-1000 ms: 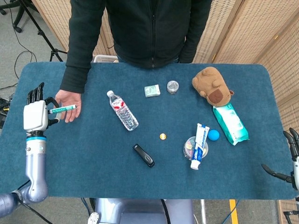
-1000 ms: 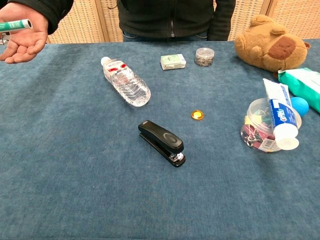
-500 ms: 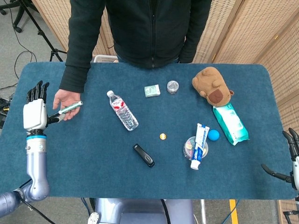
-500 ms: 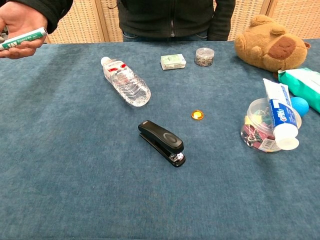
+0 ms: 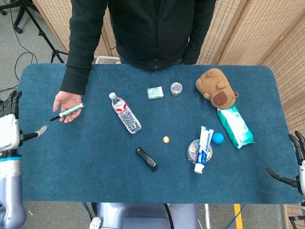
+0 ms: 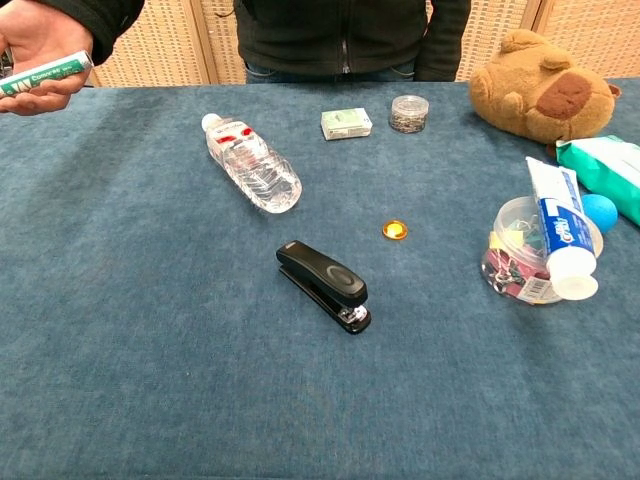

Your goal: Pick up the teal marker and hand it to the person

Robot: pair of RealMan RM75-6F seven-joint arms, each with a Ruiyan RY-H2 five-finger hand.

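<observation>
The teal marker [image 5: 67, 112] lies across the person's hand [image 5: 68, 103] at the table's left side; the person's fingers curl around it. In the chest view the marker [image 6: 45, 75] shows at the top left in that same hand [image 6: 45, 40]. My left hand [image 5: 10, 129] has drawn back off the table's left edge, fingers spread and holding nothing. My right hand [image 5: 296, 164] hangs at the far right edge of the head view, fingers apart and empty. Neither hand shows in the chest view.
A water bottle [image 5: 125, 113] lies left of centre, a black stapler [image 5: 147, 159] nearer the front. A small box [image 5: 155, 92], a jar [image 5: 176, 88], a plush bear [image 5: 217, 88], wipes [image 5: 235, 127], toothpaste [image 5: 202, 148] on a clip jar, a blue ball [image 5: 218, 138] and an orange cap [image 5: 166, 139] fill the right half.
My left hand let go of the marker and pulled away to the left, off the table. The person's hand closed on the marker and now holds it alone.
</observation>
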